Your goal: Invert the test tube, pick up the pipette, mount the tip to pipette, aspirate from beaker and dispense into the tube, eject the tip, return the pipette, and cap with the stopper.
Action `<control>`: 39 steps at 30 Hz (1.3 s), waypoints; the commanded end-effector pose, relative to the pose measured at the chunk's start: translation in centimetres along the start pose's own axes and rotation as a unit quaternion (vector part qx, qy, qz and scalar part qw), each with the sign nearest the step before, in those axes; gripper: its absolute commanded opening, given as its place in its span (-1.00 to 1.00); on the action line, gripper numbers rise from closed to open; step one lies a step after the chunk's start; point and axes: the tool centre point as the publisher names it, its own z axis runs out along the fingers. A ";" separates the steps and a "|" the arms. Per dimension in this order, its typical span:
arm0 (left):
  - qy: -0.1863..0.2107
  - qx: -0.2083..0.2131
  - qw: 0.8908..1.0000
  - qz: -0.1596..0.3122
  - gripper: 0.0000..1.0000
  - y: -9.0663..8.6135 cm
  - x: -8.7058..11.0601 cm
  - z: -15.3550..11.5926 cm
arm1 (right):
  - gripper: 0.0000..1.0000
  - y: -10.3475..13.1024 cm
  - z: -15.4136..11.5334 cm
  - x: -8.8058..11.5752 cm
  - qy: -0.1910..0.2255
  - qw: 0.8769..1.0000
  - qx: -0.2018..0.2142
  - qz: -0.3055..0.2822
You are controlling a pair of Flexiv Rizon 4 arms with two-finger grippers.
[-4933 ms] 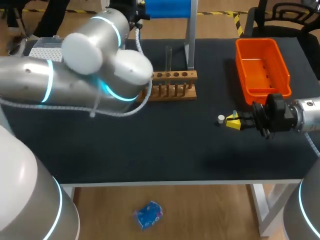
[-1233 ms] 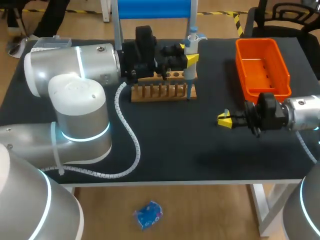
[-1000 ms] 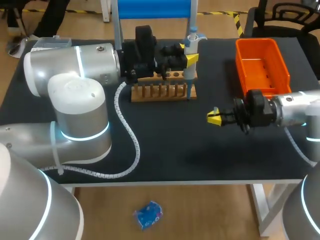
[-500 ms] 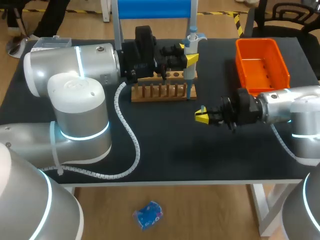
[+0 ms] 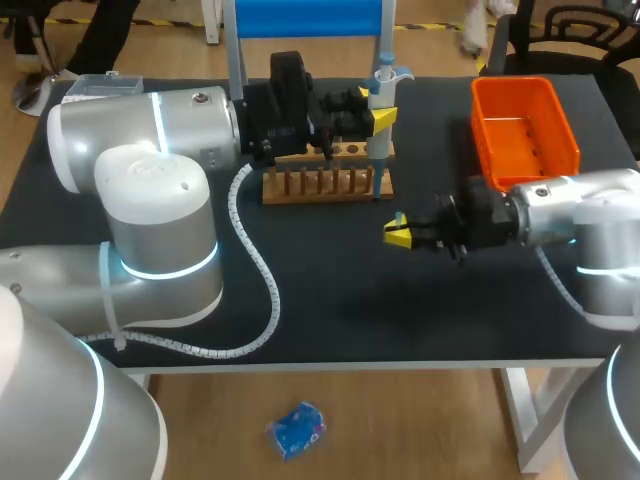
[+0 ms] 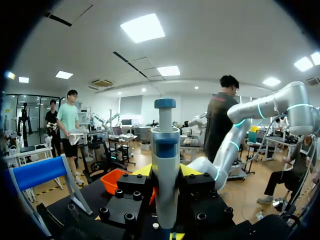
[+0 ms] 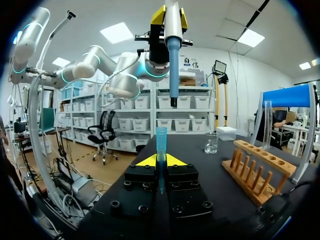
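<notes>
My left gripper (image 5: 375,108) is shut on the blue-and-white pipette (image 5: 383,95), holding it upright over the right end of the wooden tube rack (image 5: 325,172). In the left wrist view the pipette (image 6: 165,175) stands between the yellow fingertips (image 6: 144,170). My right gripper (image 5: 397,233) is shut on a blue pipette tip (image 7: 161,142), held upright in front of the rack. In the right wrist view the pipette (image 7: 173,65) hangs above and beyond that tip, apart from it. A glass test tube (image 7: 268,125) stands in the rack (image 7: 257,167), and the beaker (image 7: 211,142) sits to the left of the rack.
An orange bin (image 5: 525,130) stands at the back right of the black table. A blue-topped stand (image 5: 305,18) rises behind the rack. A clear box (image 5: 95,88) sits at the far left corner. My left arm covers much of the table's left half.
My right gripper has moved left across the table with the tip, closer to the rack and the pipette. The left arm and pipette have moved too and are now still.
</notes>
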 end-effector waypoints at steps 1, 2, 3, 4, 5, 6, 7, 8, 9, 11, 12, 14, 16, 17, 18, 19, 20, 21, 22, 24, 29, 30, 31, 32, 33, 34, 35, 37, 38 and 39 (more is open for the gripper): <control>-0.001 0.002 1.000 0.000 -1.00 0.1 0.1 0.0 | -1.00 -0.4 1.4 -1.1 0.011 1.000 -0.001 -0.006; -0.001 0.002 1.000 0.000 -1.00 0.1 0.1 0.0 | -1.00 -0.4 1.6 -1.2 0.012 1.000 -0.001 -0.007; -0.001 0.002 1.000 0.000 -1.00 0.1 0.1 0.0 | -1.00 -0.4 1.9 -1.4 0.014 1.000 -0.001 -0.008; -0.001 0.002 1.000 0.000 -1.00 0.1 0.1 0.0 | -1.00 -0.4 2.0 -1.5 0.016 1.000 -0.001 -0.009; -0.001 0.002 1.000 0.000 -1.00 0.1 0.1 0.0 | -1.00 -0.4 2.2 -1.7 0.017 1.000 0.000 -0.010; -0.001 0.002 1.000 0.000 -1.00 0.1 0.1 0.0 | -1.00 -0.3 2.3 -1.8 0.017 1.000 0.000 -0.011; -0.001 0.002 1.000 0.000 -1.00 0.1 0.1 0.0 | -1.00 -0.3 2.4 -1.8 0.018 1.000 0.000 -0.011; -0.001 0.002 1.000 0.000 -1.00 0.1 0.1 0.0 | -1.00 -0.1 2.6 -2.0 0.019 1.000 0.000 -0.015; -0.001 0.002 1.000 0.000 -1.00 0.1 0.1 0.0 | -1.00 0.0 2.7 -2.0 0.019 1.000 0.001 -0.016; -0.001 0.002 1.000 0.000 -1.00 0.1 0.1 0.0 | -1.00 0.2 2.9 -2.3 0.020 1.000 0.002 -0.019; -0.001 0.002 1.000 0.000 -1.00 0.1 0.1 0.0 | -1.00 0.2 2.9 -2.5 0.021 1.000 0.002 -0.021; -0.001 0.002 1.000 0.000 -1.00 0.1 0.1 0.0 | -1.00 0.4 3.0 -2.7 0.021 0.999 0.002 -0.024; -0.001 0.002 1.000 0.000 -1.00 0.1 0.1 0.0 | -1.00 0.6 3.0 -2.9 0.020 0.999 0.002 -0.029; -0.001 0.002 1.000 0.000 -1.00 0.1 0.1 0.0 | -1.00 0.6 3.0 -2.9 0.020 0.999 0.002 -0.030; -0.001 0.002 1.000 0.000 -1.00 0.1 0.1 0.0 | -1.00 0.7 3.0 -3.0 0.020 0.999 0.001 -0.033; -0.001 0.002 1.000 0.000 -1.00 0.1 0.1 0.0 | -1.00 0.8 3.0 -3.0 0.020 0.999 0.001 -0.035; -0.001 0.002 1.000 0.000 -1.00 0.1 0.1 0.0 | -1.00 0.9 3.0 -3.0 0.019 0.999 0.001 -0.038; -0.001 0.002 1.000 0.000 -1.00 0.1 0.1 0.0 | -1.00 0.9 3.0 -3.0 0.019 0.999 0.000 -0.039; -0.001 0.002 1.000 0.000 -1.00 0.1 0.1 0.0 | -1.00 1.0 3.0 -3.0 0.020 0.999 0.000 -0.040; -0.001 0.002 1.000 0.000 -1.00 0.1 0.1 0.0 | -1.00 1.0 3.0 -3.0 0.021 0.999 0.001 -0.042; -0.001 0.002 1.000 0.000 -1.00 0.1 0.1 0.0 | -1.00 1.2 3.0 -2.8 0.023 0.998 0.001 -0.050; -0.001 0.002 1.000 0.000 -1.00 0.1 0.1 0.0 | -1.00 1.3 3.0 -2.7 0.023 0.998 0.002 -0.052; -0.001 0.002 1.000 0.000 -1.00 0.1 0.1 0.0 | -1.00 1.4 2.9 -2.7 0.023 0.998 0.002 -0.054; -0.001 0.002 1.000 0.000 -1.00 0.1 0.1 0.0 | -1.00 1.5 2.9 -2.6 0.023 0.998 0.002 -0.056; -0.001 0.002 1.000 0.000 -1.00 0.1 0.1 0.0 | -1.00 1.5 2.8 -2.6 0.023 0.998 0.002 -0.057; -0.001 0.002 1.000 0.000 -1.00 0.1 0.1 0.0 | -1.00 1.6 2.8 -2.5 0.024 0.998 0.002 -0.058; -0.001 0.002 1.000 0.000 -1.00 0.1 0.1 0.0 | -1.00 1.7 2.8 -2.4 0.024 0.998 0.002 -0.060; -0.001 0.002 1.000 0.000 -1.00 0.1 0.1 0.0 | -1.00 1.8 2.8 -2.3 0.024 0.998 0.003 -0.063; -0.001 0.002 1.000 0.000 -1.00 0.1 0.1 0.0 | -1.00 1.8 2.8 -2.3 0.024 0.998 0.003 -0.064; -0.001 0.002 1.000 0.000 -1.00 0.1 0.1 0.0 | -1.00 1.9 2.8 -2.3 0.024 0.998 0.003 -0.065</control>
